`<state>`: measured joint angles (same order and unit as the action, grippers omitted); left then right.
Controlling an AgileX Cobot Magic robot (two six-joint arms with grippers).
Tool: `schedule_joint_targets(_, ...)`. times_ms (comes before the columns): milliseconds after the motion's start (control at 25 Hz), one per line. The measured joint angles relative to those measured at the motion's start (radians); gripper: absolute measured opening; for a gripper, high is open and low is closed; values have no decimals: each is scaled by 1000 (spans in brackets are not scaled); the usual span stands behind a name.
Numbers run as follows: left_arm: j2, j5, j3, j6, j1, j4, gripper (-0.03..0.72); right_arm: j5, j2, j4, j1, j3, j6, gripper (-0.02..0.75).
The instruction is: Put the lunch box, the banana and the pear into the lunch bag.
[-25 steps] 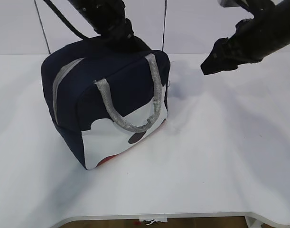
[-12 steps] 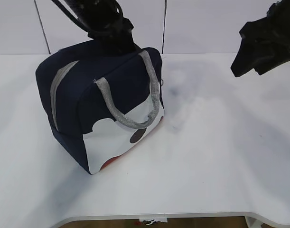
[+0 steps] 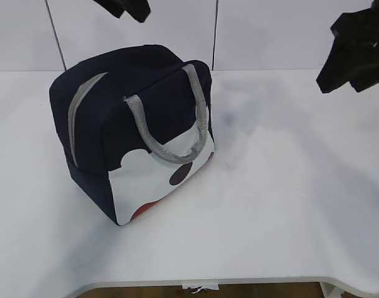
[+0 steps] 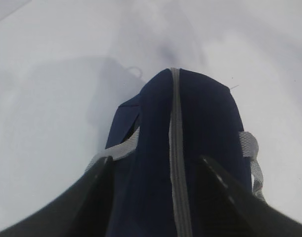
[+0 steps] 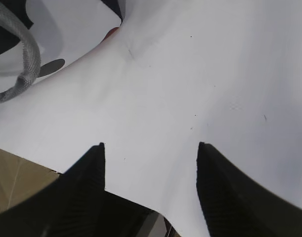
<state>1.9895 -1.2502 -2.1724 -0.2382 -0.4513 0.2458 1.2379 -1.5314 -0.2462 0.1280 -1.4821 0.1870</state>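
Note:
The navy lunch bag (image 3: 124, 118) stands on the white table, left of centre, with its grey zipper (image 3: 80, 105) shut and grey handles (image 3: 167, 146) hanging over the white front panel. The lunch box, banana and pear are out of view. My left gripper (image 3: 124, 7) is raised above the bag at the top edge; in the left wrist view it (image 4: 155, 165) is open and empty, looking down on the bag (image 4: 200, 128) and zipper (image 4: 176, 143). My right gripper (image 3: 353, 53) hangs high at the right, open and empty (image 5: 151, 145) over the bare table.
The white table (image 3: 282, 186) has its front edge near the bottom of the exterior view. A white wall with dark vertical seams (image 3: 215, 31) stands behind. The right wrist view shows the bag's handle (image 5: 22, 74) at upper left and the table's edge (image 5: 27, 158).
My left gripper let go of the bag's top and rose to the top edge of the frame. My right gripper lifted and drew back to the right. The bag settled slightly.

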Motion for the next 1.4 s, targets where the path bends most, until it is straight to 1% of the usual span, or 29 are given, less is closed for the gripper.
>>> schedule_joint_targets(80,-34,0,7,34,0,-30,396,0,48,2,0,36,0,445)
schedule_joint_targets(160,-77,-2,42,46,0,-41,393,0,108,2,0,88,-1,445)
schedule_joint_targets(360,-234,-4,212,52,0,-103,391,2,280,8,0,219,-3,445)
schedule_joint_targets(520,-370,-6,361,52,0,-150,363,8,438,8,0,302,-9,445)
schedule_joint_targets(920,-720,-7,705,55,0,-134,282,20,835,5,0,430,-26,445)
schedule_joint_targets(1040,-842,-8,808,55,0,-132,263,25,942,21,0,478,-26,445)
schedule_joint_targets(1160,-968,-10,885,55,0,-130,250,27,1044,54,0,529,-26,445)
schedule_joint_targets(1400,-1175,-12,994,55,0,-121,244,32,1215,100,0,632,-28,445)
